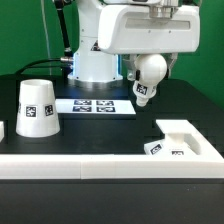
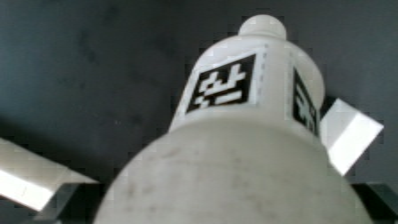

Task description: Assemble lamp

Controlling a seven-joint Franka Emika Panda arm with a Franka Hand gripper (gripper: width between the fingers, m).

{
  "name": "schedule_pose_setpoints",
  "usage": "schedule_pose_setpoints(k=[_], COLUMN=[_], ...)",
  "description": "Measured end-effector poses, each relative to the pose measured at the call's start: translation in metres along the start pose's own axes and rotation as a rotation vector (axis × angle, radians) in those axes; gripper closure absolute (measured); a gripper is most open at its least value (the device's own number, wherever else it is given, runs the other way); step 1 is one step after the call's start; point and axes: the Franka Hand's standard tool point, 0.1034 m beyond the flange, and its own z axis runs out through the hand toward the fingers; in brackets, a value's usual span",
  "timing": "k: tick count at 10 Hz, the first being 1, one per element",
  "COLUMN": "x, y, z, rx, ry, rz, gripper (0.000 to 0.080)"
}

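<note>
The hand [image 1: 150, 62] pinches the lamp bulb [image 1: 143, 90] by its ball, in the air over mid-worktop, neck tilted down. Just beyond lies the marker board [image 1: 95, 105]. The shade [image 1: 37, 107] stands toward the worktop edge on the exterior view's left, and the stepped base [image 1: 185, 140] sits in the near corner on its right

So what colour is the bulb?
White, with black-and-white square tags; the wrist view shows the bulb best.

Bulb [image 2: 222, 150] — near end blurred, cropped
</note>
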Motion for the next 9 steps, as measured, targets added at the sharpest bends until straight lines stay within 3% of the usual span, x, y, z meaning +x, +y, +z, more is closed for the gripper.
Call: schedule_pose_setpoints(k=[2,4,7,9], x=[-0.003,-0.002,0.023,0.05], y=[0.01,0.013,0.021,0.026], z=[0.004,0.002,-0.014,-0.025], rx=[-0.032,-0.049,-0.064,-0.071], ry=[0.127,0.166,0.196,0.224], rz=[0.005,0.004,-0.037,-0.048], gripper=[0.0226,0.0226,0.0226,0.0226])
